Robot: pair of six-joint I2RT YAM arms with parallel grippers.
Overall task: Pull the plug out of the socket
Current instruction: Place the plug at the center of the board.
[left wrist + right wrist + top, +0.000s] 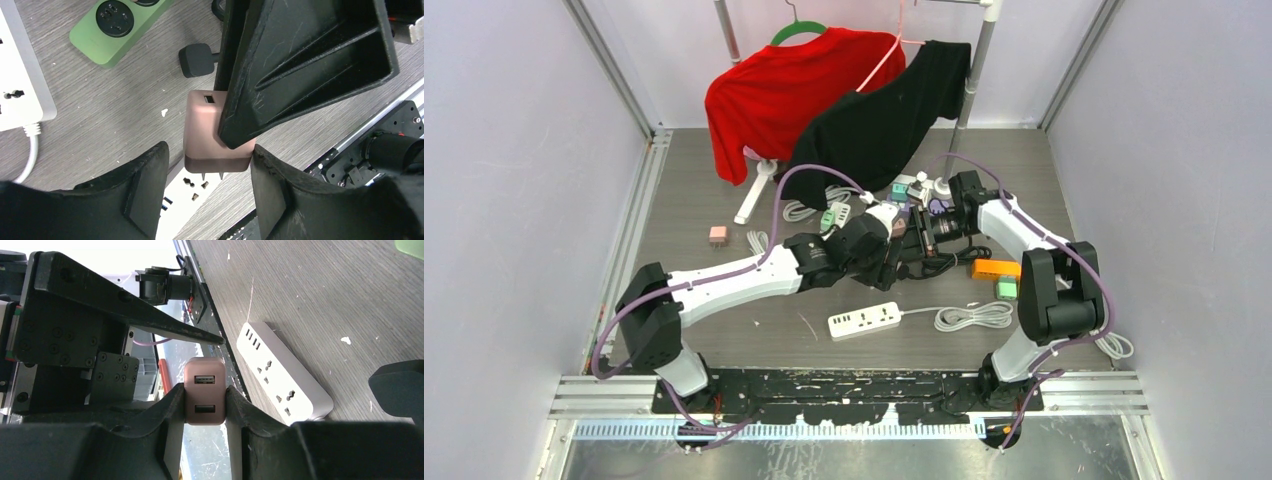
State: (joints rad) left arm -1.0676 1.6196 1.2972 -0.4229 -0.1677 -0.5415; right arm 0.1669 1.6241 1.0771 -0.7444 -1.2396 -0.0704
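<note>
Plug clenched in right hand; left hand released, straddling it.

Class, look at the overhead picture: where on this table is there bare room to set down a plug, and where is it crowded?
Bare table lies between the left rail and the pink cube, and at the far right beside the black shirt. Crowded: the middle, where power strips, cables, the left gripper and right gripper meet.

Part of plug hidden behind right pincer; white strip cropped
</note>
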